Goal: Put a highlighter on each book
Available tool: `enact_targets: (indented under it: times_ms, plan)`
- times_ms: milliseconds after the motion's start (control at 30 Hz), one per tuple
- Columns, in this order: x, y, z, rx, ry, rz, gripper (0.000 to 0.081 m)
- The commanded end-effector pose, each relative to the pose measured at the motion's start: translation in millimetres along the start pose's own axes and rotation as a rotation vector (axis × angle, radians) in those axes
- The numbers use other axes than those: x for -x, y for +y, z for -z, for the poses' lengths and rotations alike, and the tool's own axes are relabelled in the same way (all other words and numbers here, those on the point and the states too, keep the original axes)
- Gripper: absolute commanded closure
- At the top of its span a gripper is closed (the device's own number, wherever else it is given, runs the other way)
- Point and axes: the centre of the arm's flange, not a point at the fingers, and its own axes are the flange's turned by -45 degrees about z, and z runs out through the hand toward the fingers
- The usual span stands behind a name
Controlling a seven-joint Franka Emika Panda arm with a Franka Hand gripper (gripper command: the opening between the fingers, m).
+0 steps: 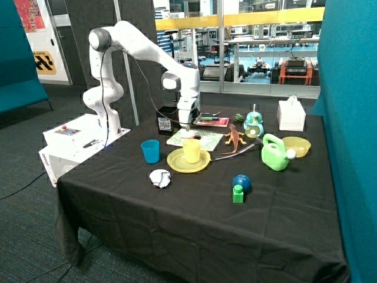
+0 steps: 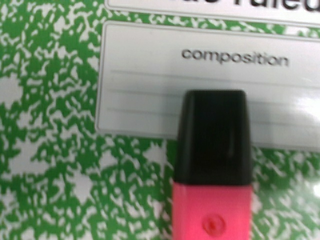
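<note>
Desk (image 1: 194, 230), draped in black cloth, carrying all items listed. Franka arm (image 1: 147, 50), white, based beside the desk on a white box, reaching over the far part of the cloth with its wrist pointing straight down. Gripper (image 1: 186, 127) hovering over the white book with green speckled pattern (image 1: 203, 140); whether the jaws are apart or clamped on anything cannot be told from either view. That book lies flat just behind the yellow plate (image 1: 179, 162); the wrist view shows its cover close up, with a white label printed "composition". Pink highlighter (image 2: 212, 165) with a black cap, seen in the wrist view against the speckled cover, its cap overlapping the label's lower edge; whether it rests on the cover or is held just above cannot be told. Red-pink book (image 1: 212, 122), smaller, flat, just behind the speckled one, with a green marker lying on it. White box (image 1: 291, 115) with a handle at the far corner. Green watering can (image 1: 274, 152), touching a yellow bowl (image 1: 300, 144). Yellow cup (image 1: 192, 150) standing on the plate. Blue cup (image 1: 151, 151) beside the plate. Orange toy lizard (image 1: 234, 138) between the speckled book and the watering can. Blue ball (image 1: 242, 182) with a green block (image 1: 238, 194) just in front. Crumpled white item (image 1: 159, 177) near the plate.
</note>
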Motion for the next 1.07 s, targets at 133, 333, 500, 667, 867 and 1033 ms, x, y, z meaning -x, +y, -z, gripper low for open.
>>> enact_targets:
  times_ms: [133, 333, 500, 667, 867, 1033]
  plan:
    - [30.8, 13.6, 25.7, -0.0044, 0.0064, 0.04, 0.0135]
    - [40.9, 23.1, 25.4, -0.0044, 0.0064, 0.044, 0.0135]
    - [45.7, 32.3, 22.2, -0.0044, 0.0064, 0.034, 0.0147]
    - [46.3, 41.3, 21.7, -0.0044, 0.0064, 0.029, 0.0149]
    - [48.1, 46.2, 21.2, -0.0044, 0.0064, 0.04, 0.015]
    - [49.8, 47.1, 22.2, -0.0044, 0.0064, 0.049, 0.0154]
